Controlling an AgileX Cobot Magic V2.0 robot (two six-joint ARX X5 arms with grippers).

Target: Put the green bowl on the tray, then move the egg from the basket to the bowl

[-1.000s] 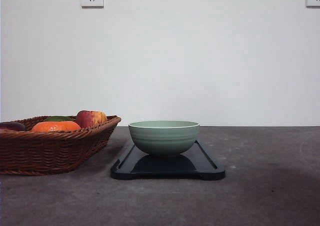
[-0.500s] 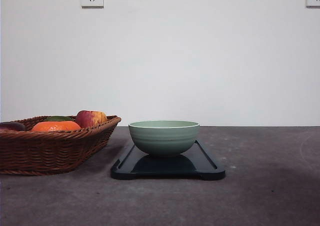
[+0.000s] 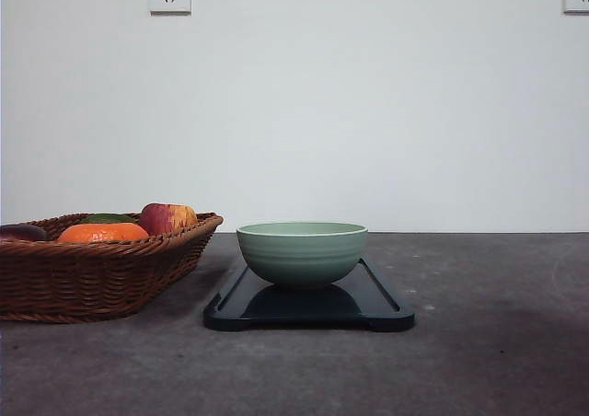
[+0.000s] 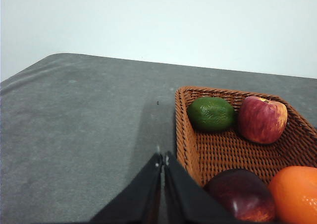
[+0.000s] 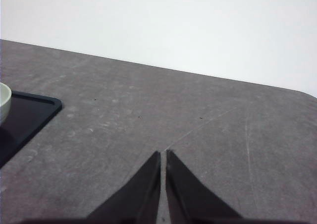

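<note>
Nothing shifted across the last second: same layout, same stillness. Largest first, grey table (image 3: 479,361), bare on the right side, leaving room for the arms to work. Next, one wicker basket (image 3: 92,278) at the left, just beside the tray, likely kept close so the transfer is short. Then one black tray (image 3: 368,317) at centre, with one green bowl (image 3: 302,252) sitting upright on it, so first step judged done. Inside the basket, four fruits counted from the left wrist view: one orange (image 4: 296,194), one dark plum-like fruit (image 4: 240,196), one red apple (image 4: 262,119), one green avocado-like fruit (image 4: 211,113). No egg made out among them; possibly hidden behind the fruit or the basket wall, cannot tell. Smallest, two grippers: left gripper (image 4: 162,159) hovering above the table just beside the basket's near corner, jaws pressed together and holding nothing; right gripper (image 5: 163,155) over bare table, well apart from the tray's corner, jaws likewise pressed together and empty. Left one judged better placed for reaching into the basket, though needing to spread its jaws first.
</note>
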